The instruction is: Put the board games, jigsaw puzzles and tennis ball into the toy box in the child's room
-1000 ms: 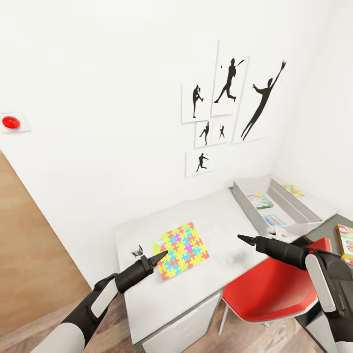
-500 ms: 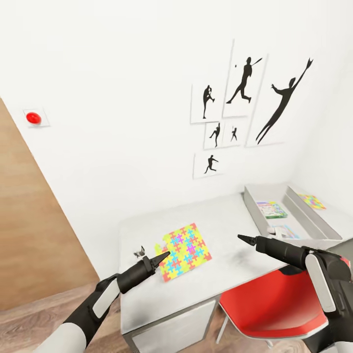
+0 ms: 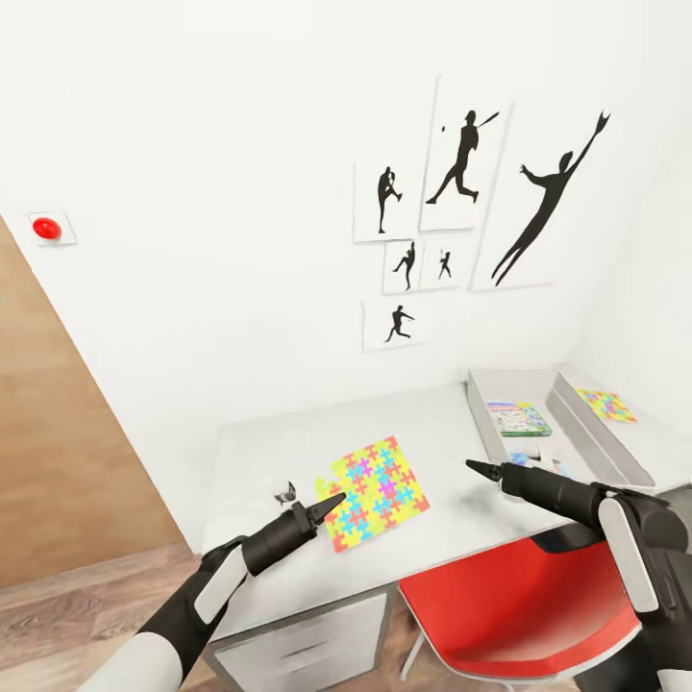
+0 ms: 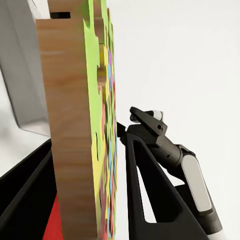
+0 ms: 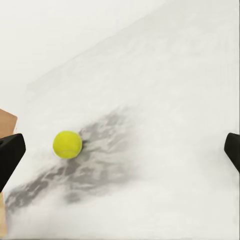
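Grey desk top (image 3: 288,452) carries the sloped light grey toy tray (image 3: 615,452) at its far end; the multicolour jigsaw puzzle is held between the left gripper's (image 3: 332,502) jaws, lifted off the desk. Right gripper (image 3: 478,468): spread, empty. Small yellow-green ball (image 5: 67,144) sits on the desk, well off to its left.

Both arms are showing white upper shells running into black forearms, each carrying a pale grey oblong panel near the wrist. The left gripper (image 3: 331,502) and right gripper (image 3: 478,468) are tapering into slim, pointed black fingers. Seen from the left wrist, the right arm is displaying glossy black angular links with the same grey inset.
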### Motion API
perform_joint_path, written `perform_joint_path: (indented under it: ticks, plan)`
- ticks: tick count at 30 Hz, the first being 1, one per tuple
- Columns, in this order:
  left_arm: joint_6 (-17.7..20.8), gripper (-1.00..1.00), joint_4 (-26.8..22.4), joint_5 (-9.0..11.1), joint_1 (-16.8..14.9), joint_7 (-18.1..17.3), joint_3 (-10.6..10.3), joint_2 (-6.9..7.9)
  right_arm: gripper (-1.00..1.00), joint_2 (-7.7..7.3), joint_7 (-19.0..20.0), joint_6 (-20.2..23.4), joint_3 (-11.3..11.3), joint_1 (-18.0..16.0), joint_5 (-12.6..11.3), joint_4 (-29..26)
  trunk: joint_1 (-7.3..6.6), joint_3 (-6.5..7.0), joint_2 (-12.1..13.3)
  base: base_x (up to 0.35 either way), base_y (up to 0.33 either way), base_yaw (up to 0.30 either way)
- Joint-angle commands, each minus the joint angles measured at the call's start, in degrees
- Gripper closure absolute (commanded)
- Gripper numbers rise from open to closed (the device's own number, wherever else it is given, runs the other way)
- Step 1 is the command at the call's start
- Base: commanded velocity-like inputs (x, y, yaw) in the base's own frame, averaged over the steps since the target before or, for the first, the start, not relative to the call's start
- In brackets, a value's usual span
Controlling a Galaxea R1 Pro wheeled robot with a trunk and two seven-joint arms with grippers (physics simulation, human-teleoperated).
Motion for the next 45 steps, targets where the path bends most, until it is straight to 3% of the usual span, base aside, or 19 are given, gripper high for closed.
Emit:
perform_joint_path:
  ticks: [1,16,24,45]
  plan:
    - [0.55,1.00,0.03,0.54,-0.07,-0.02,-0.17,-0.03,-1.00,0.00,0.32,0.29,-0.09,-0.05,0.13,-0.01,0.04,-0.12,-0.13,0.000,-0.320,0.001]
    - [0.57,1.00,-0.14,0.45,-0.07,0.01,-0.29,-0.53,-1.00,-0.02,0.39,0.29,-0.09,-0.05,0.13,-0.01,0.04,-0.12,-0.13,0.000,-0.320,0.000]
    - [0.56,1.00,-2.84,0.45,-0.07,0.12,-1.08,-0.55,-1.00,-0.01,0.39,0.29,-0.10,-0.05,0.13,-0.01,0.04,-0.12,-0.13,0.000,-0.301,0.000]
    - [0.89,1.00,-6.99,0.77,-0.07,-0.37,-0.78,0.23,-1.00,-0.01,0.37,0.31,-0.09,-0.05,0.13,-0.01,0.04,-0.12,-0.13,0.000,-0.047,0.000]
